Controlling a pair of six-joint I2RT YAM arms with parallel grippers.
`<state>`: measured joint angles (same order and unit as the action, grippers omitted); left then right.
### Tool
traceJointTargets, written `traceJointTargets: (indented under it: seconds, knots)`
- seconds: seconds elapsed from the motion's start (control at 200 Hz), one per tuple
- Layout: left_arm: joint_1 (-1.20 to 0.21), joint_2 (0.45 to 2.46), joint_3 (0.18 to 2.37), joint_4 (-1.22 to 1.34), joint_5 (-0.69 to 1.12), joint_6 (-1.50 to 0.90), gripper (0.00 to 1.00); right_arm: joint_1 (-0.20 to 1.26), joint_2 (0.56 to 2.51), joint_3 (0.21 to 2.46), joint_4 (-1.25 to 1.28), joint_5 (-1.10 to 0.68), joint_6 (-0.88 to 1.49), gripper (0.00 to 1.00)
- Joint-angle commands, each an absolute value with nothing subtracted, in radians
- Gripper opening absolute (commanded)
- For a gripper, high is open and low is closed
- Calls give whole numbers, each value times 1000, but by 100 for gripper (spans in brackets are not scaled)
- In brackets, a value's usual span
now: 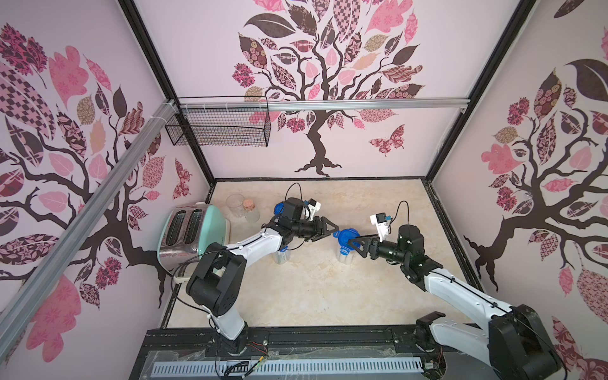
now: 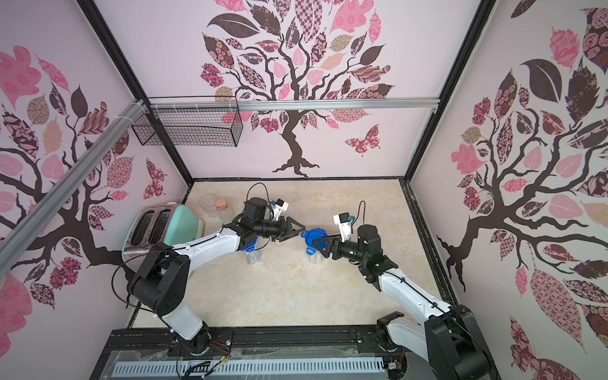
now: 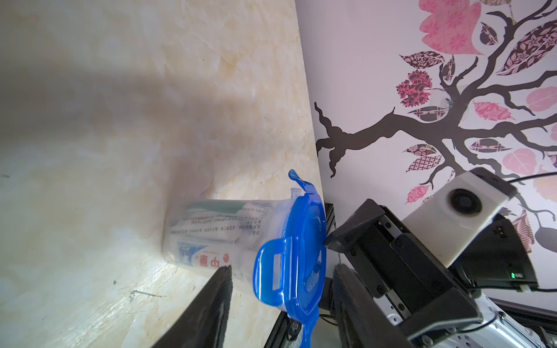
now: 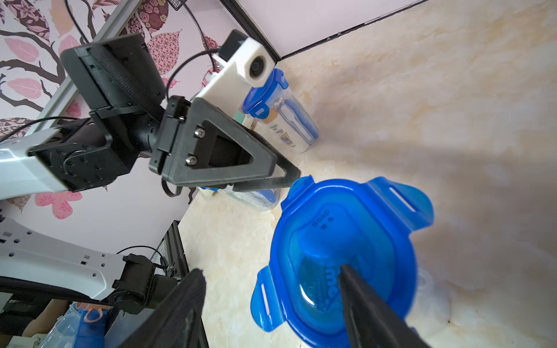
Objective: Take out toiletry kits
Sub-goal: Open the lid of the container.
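Open tabletop (image 1: 312, 296) nearside (toaster (image 1: 190, 233) leftward)

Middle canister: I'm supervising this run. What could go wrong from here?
1. The tall canister could tip if the open right gripper, one finger over the blue lid, pushes sideways.
2. The left gripper sits close across the lid; the two could collide.
3. The left arm could knock the second canister beneath it.

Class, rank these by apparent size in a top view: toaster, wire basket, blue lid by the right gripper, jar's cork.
The wire basket and the toaster look alike, and the basket hangs nearer the camera, so they stay unranked.
Then the blue lid.
Last the cork.
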<state>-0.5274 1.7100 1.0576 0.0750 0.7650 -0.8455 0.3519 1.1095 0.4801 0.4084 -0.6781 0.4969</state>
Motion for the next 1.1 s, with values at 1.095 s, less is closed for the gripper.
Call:
traceJointTargets:
  seconds: [1.095]
  knots:
    - [-565,1691,1095,-40,727,-738,33,351,1167,460,474,-734,515,73]
